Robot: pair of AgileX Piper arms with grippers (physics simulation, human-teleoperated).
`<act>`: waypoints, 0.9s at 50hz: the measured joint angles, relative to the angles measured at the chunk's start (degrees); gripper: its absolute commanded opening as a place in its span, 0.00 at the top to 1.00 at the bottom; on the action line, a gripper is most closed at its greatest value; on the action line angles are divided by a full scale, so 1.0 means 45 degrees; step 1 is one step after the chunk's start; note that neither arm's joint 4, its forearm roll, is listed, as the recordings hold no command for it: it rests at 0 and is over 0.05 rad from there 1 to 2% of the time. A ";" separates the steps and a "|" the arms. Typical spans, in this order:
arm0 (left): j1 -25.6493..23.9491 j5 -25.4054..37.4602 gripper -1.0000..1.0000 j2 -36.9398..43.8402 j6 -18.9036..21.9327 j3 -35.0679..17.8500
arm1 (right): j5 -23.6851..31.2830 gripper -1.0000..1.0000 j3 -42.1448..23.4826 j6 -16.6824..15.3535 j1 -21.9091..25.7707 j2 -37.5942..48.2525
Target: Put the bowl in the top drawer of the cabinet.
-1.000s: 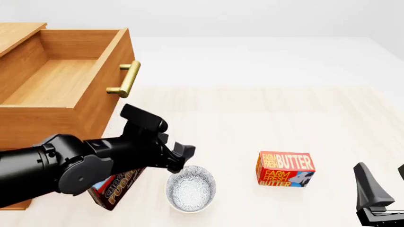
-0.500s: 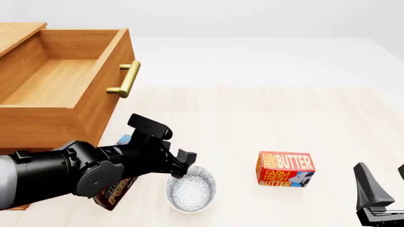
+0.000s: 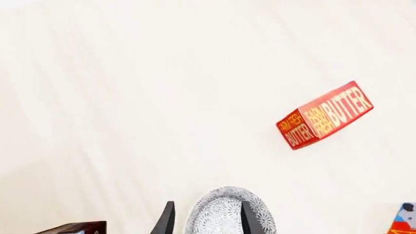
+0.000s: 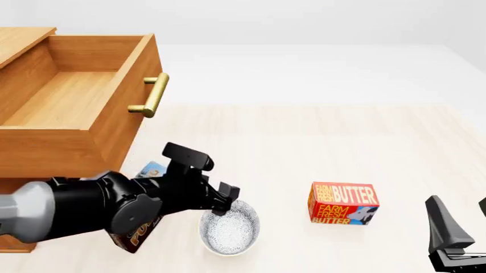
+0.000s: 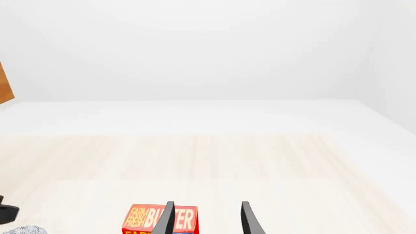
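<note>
Down at the table, the left gripper (image 3: 204,222) straddles the near rim of the bowl (image 3: 227,214), its jaws apart with one finger outside the wall and the other over the speckled inside, a stance that looks set for pinching the rim rather than cupping the whole dish. Nothing shows the jaws closed on it yet, and the bowl (image 4: 229,226) sits flat on the pale table (image 4: 319,142), its far edge free. Seen from the front, the left gripper (image 4: 225,200) comes in low from the cabinet side, its black arm lying over a dark chocolate box (image 4: 133,234) that rests just beside the bowl. A red butter box (image 4: 343,203) stands apart to the right, out of the way of any lift. Behind and to the left, the top drawer (image 4: 76,94) of the cabinet (image 4: 15,45) is pulled out and bare inside, its brass handle (image 4: 150,96) facing the table, ready to take the bowl from above. The right gripper (image 5: 206,219) waits at the table's near right edge, jaws apart and holding nothing.
</note>
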 measured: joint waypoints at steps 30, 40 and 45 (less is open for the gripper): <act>-0.0038 -0.0660 0.00 0.0975 -0.0841 0.0328 | 0.0000 0.00 0.0000 0.0001 0.0000 0.0000; 0.0006 -0.0865 0.00 0.1214 -0.1011 0.0473 | 0.0000 0.00 0.0000 0.0001 -0.0001 0.0001; 0.0004 -0.0958 0.00 0.1343 -0.1094 0.0523 | 0.0000 0.00 0.0000 0.0000 0.0000 0.0000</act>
